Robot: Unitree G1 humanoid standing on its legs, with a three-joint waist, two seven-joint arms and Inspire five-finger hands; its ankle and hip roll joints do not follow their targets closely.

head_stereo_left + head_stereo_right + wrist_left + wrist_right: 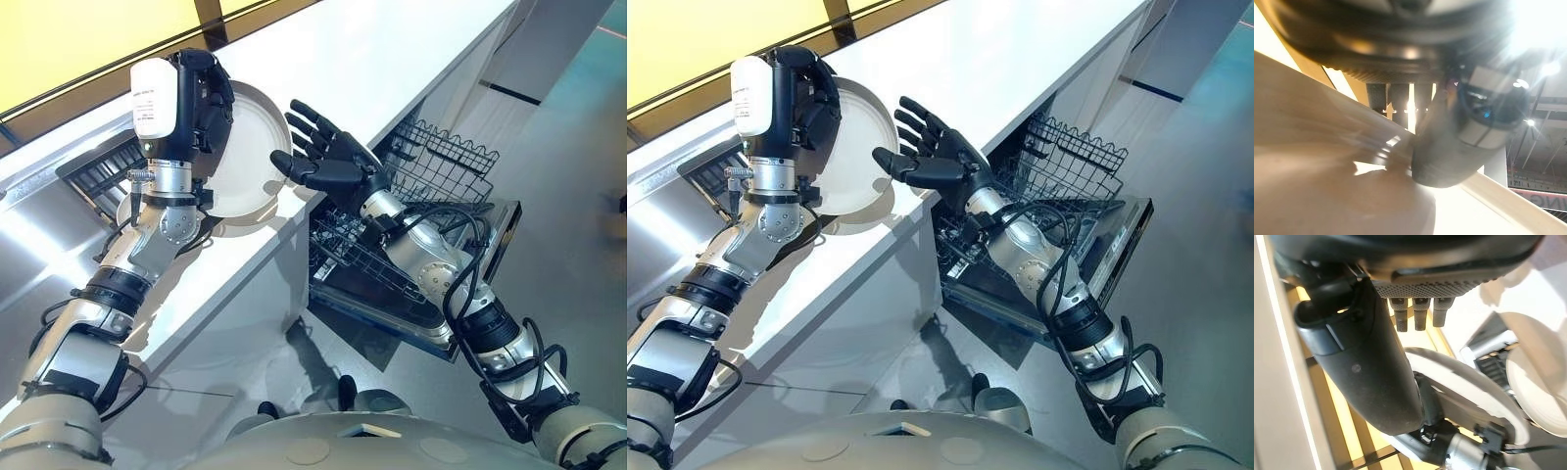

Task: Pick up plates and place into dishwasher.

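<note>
Head stereo looking down, wrists near plate (250,147)

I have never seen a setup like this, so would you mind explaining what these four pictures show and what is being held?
This is a two-armed humanoid robot. The two wide pictures come from cameras in its head, looking down; the two close ones come from cameras on its wrists. Its left hand grips a white plate, raised above the white counter. Its right hand is open, fingers spread, beside the plate's edge. Below the counter stands an open dishwasher with its wire rack pulled out.
</note>
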